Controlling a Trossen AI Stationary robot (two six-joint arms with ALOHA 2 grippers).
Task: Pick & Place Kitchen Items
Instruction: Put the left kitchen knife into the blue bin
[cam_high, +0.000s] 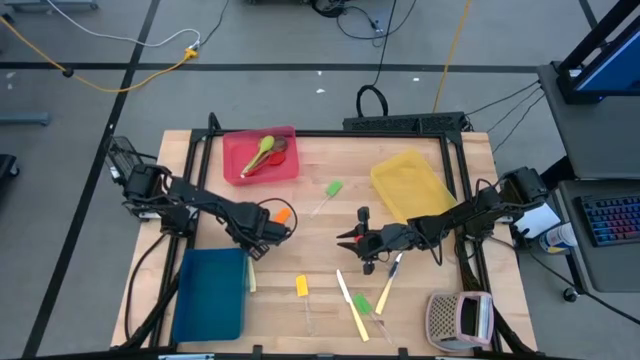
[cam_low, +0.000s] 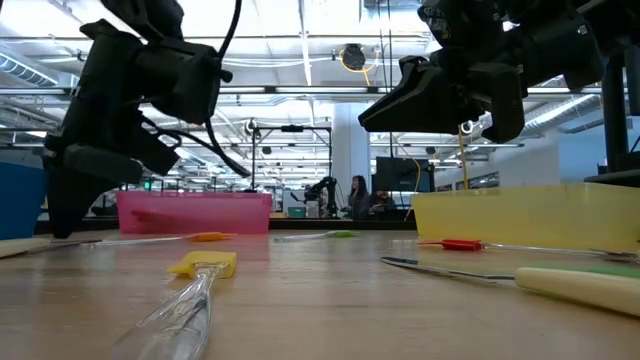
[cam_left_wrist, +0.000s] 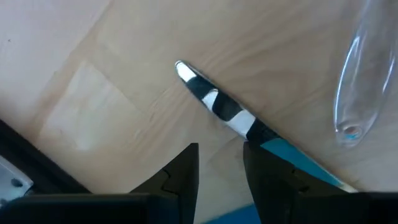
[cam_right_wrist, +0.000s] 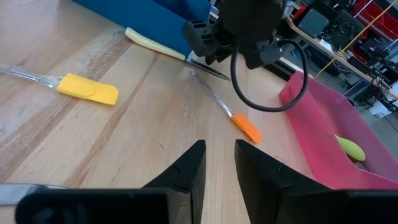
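The left tool (cam_high: 262, 234) hangs low over the tabletop (cam_high: 310, 250) beside the upper right corner of the blue tray (cam_high: 210, 295). Its two dark fingers (cam_left_wrist: 186, 171) stand a little apart with nothing between them. Just ahead of the fingertips, in the left wrist view, lies a knife blade (cam_left_wrist: 214, 102) reflecting dark and light bands, running slantwise away from the tool; the clear handle (cam_left_wrist: 354, 87) of the orange-headed spatula (cam_high: 281, 215) lies near it to one side. From the right wrist view the cream-handled knife (cam_right_wrist: 155, 43) lies along the blue tray's edge with its blade pointing under the left tool, so its long axis runs roughly along the tray's side. The gap between the fingers looks set a little to one side of the blade, not astride it, so I judge the coming move turns on bringing the gap over the blade or handle, crosswise to its length, before closing.

The right tool (cam_high: 352, 238) waits near the middle of the tabletop, fingers (cam_right_wrist: 186, 171) slightly apart and empty, with a second knife (cam_high: 386, 283) just beside it. For the knife by the blue tray the left arm is clearly nearer.
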